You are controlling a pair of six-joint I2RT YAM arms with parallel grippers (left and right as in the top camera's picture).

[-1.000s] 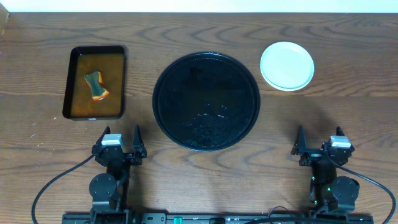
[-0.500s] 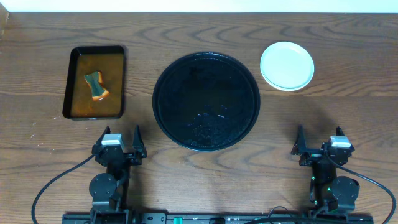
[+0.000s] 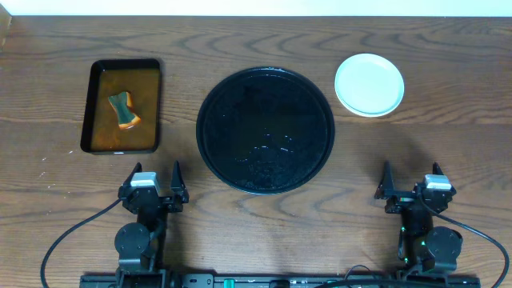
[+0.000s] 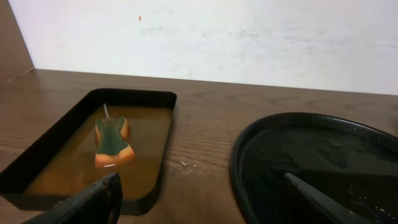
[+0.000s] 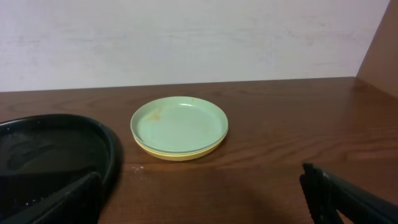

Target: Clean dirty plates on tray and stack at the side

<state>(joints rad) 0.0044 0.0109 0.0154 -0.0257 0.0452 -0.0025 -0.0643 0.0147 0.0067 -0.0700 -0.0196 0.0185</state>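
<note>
The tray (image 3: 265, 130) lies at the middle of the counter (image 3: 264, 36), glossy and speckled with wet droplets, most thickly towards its 6 o'clock side. The plates (image 3: 369, 84) sit stacked on the counter at the tray's 2 o'clock, near its rim but not touching it. In the right wrist view the plates (image 5: 179, 127) show a mint one on top nested in a yellow one. Whether a third lies between or beneath them cannot be told. The top plate carries a faint tan mark near its rim at 10 o'clock, and the tray (image 5: 56, 149) edge curves in at 8 o'clock of the stack.

At the tray's 9 o'clock, well apart from it, a pan (image 3: 88, 108) holds brownish liquid. A sponge (image 3: 122, 110) with a dark green face and orange body floats near its middle. In the left wrist view the sponge (image 4: 112, 142) lies lengthwise in the pan (image 4: 134, 94), with the tray (image 4: 311, 155) at the pan's 3 o'clock across a strip of bare counter.

The left jaws hang above the counter at the tray's 7 o'clock, spread wide and released, with nothing between them. The right jaws hang at the tray's 4 o'clock, at 6 o'clock of the plates and well apart from them. They too are spread and released.
</note>
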